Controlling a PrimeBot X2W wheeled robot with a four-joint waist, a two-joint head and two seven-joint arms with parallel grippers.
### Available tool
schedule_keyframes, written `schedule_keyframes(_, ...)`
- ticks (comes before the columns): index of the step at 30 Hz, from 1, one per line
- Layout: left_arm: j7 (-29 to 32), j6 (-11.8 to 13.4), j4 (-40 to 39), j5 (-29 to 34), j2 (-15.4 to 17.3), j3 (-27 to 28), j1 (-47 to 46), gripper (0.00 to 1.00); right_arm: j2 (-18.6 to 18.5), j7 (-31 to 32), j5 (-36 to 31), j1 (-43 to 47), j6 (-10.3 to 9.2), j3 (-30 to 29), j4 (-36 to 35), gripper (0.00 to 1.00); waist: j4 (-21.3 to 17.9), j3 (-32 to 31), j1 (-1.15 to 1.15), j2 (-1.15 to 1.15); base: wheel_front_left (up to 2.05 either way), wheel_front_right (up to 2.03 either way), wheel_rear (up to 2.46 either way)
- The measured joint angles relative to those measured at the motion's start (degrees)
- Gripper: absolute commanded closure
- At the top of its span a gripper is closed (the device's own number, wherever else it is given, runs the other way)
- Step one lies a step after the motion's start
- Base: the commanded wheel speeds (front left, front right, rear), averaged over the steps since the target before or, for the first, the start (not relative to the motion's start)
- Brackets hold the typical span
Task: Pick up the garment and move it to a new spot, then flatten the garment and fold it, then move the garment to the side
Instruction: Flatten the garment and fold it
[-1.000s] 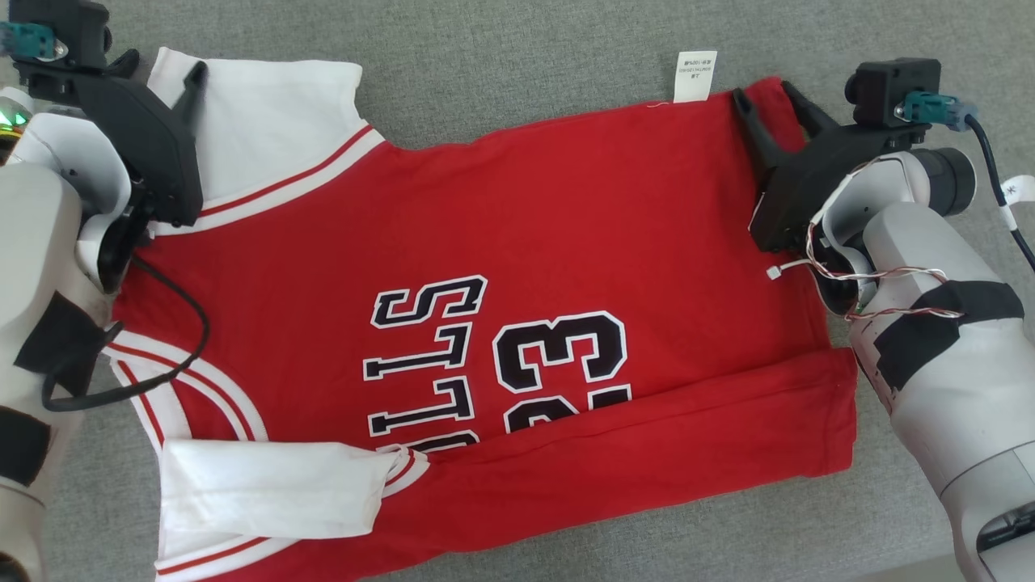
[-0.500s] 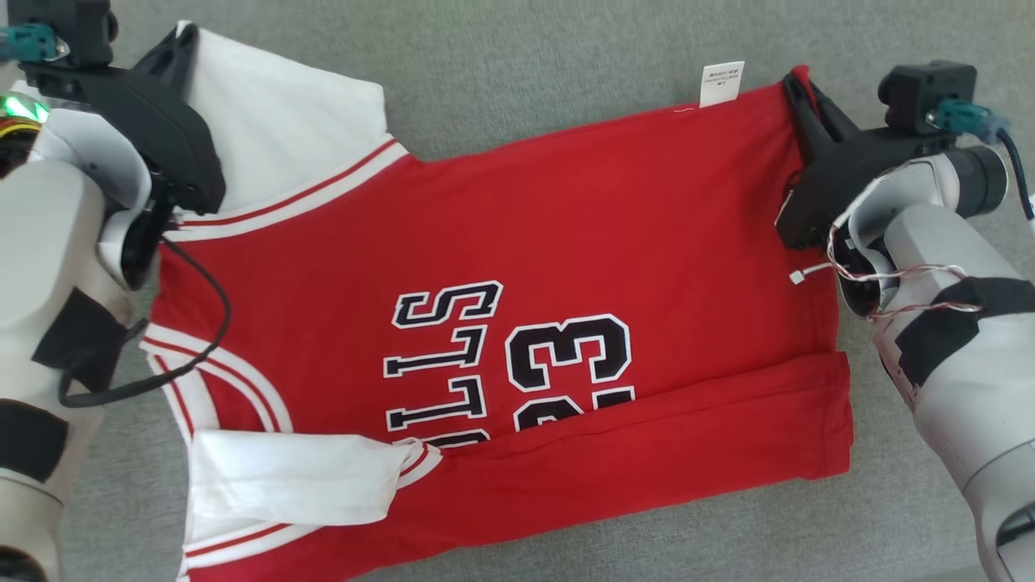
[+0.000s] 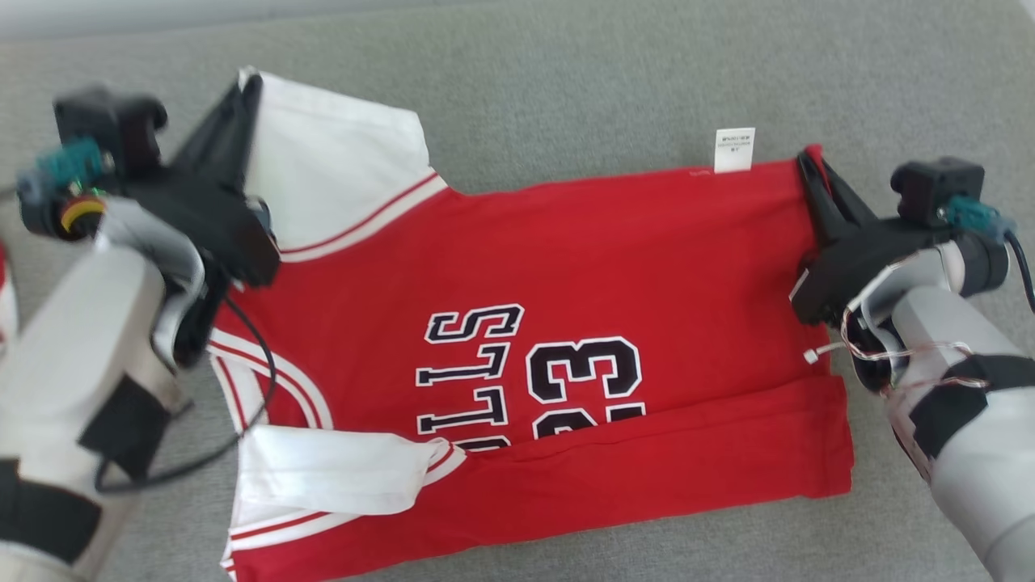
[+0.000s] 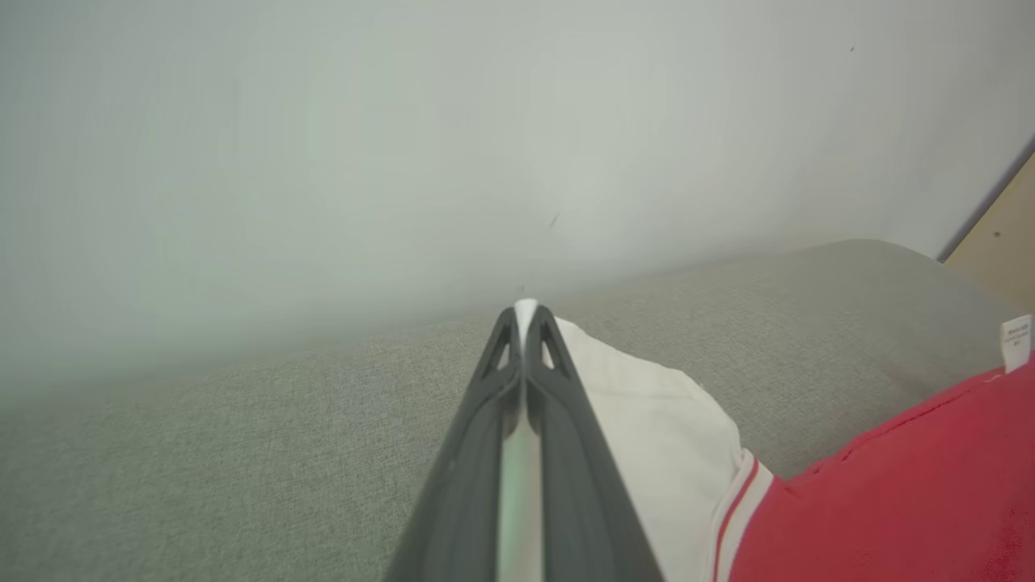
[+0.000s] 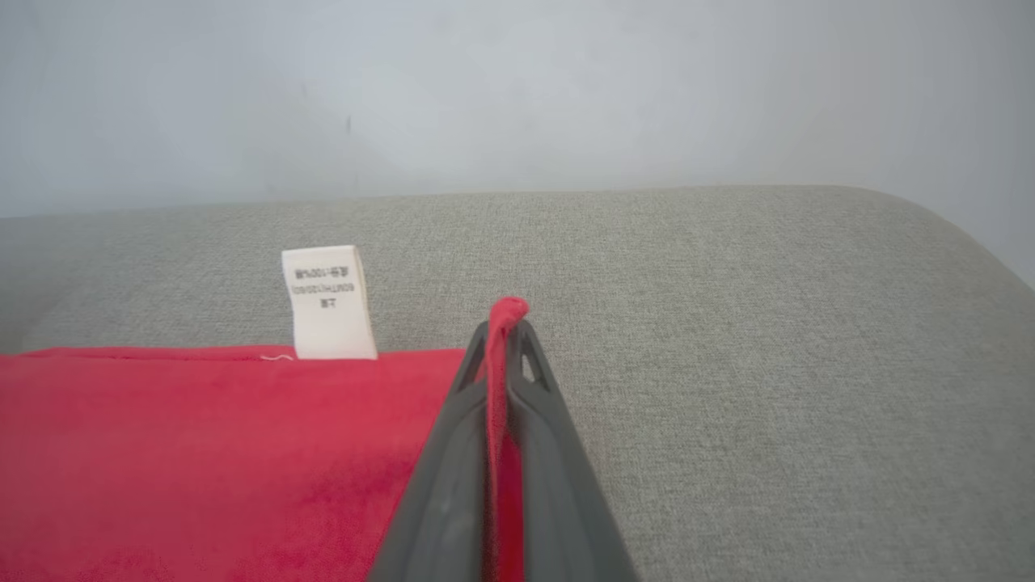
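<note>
Grey padded surface (image 3: 566,73), pale wall (image 5: 517,81) behind. The garment (image 3: 582,267) lies spread on it; my left hand (image 3: 249,85) pinches its white sleeve (image 3: 340,162), my right hand (image 3: 810,160) the red hem corner. Folding step, I judge: next, lift both far corners evenly toward me.

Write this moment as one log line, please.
shirt: spread on grey cushion, near side folded over | left gripper: shut on white sleeve | right gripper: shut on red corner
</note>
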Motion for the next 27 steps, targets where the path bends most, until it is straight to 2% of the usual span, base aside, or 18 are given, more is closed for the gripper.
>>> schedule_keyframes(3, -1.5, 1.1, -3.9, -0.7, 0.4, 0.4, 4.2, 1.0, -1.3, -0.2, 0.1, 2.7, 0.0, -1.0, -2.9, 1.0, 0.7, -1.3, 0.0, 0.0, 0.0, 0.0, 0.0)
schedule_keyframes(9, -3.3, 4.7, -13.2, -1.7, 1.7, 1.2, 14.5, 1.0, -3.3, -0.3, -2.0, 10.8, 0.0, -7.2, -11.3, 1.0, 2.2, -3.7, 0.0, 0.0, 0.0, 0.0, 0.0)
schedule_keyframes(18, -5.0, 11.3, -27.8, -3.2, 2.4, 4.3, 30.8, 1.0, -3.1, -0.3, -7.9, 22.9, 0.0, -15.8, -20.8, 1.0, 3.8, -6.1, -0.01, -0.01, 0.0, 0.0, 0.0)
schedule_keyframes(27, -5.4, 14.5, -34.1, -2.5, 0.5, 6.0, 41.1, 1.0, -1.7, -0.4, -10.1, 31.1, 0.0, -21.7, -27.5, 1.0, 4.7, -7.1, -0.01, 0.0, 0.0, 0.0, 0.0)
